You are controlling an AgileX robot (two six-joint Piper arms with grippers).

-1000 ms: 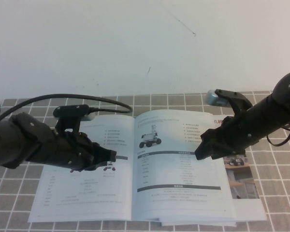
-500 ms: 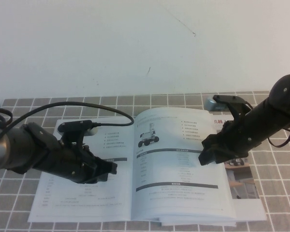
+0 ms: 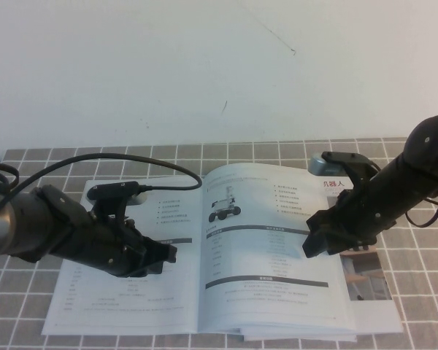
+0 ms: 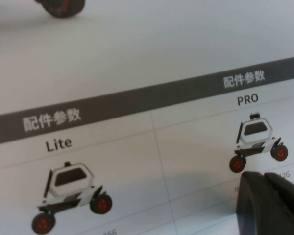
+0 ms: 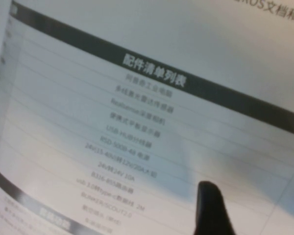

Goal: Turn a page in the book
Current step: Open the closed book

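Observation:
The book (image 3: 131,306) lies open on the tiled table. Its right-hand page (image 3: 270,292) shows a small wheeled robot picture (image 3: 222,207), bullet text and dark-bar tables, and bulges slightly near the spine. My left gripper (image 3: 168,253) is shut and rests on the left page; its fingers (image 4: 269,200) touch the sheet beside the PRO rover picture (image 4: 257,142). My right gripper (image 3: 312,244) is low over the right page's outer half, open and empty. One of its fingers (image 5: 213,205) shows just above the table lines (image 5: 137,127).
A similar booklet with red characters (image 3: 336,184) and room photos (image 3: 366,277) lies under the book's right edge. The grey tiled table (image 3: 416,321) runs to a white wall (image 3: 204,65) behind. A black cable (image 3: 131,169) loops over the left arm.
My right gripper has shifted a little right and toward me over the right page, uncovering the booklet's red characters. My left gripper has sunk lower onto the left page.

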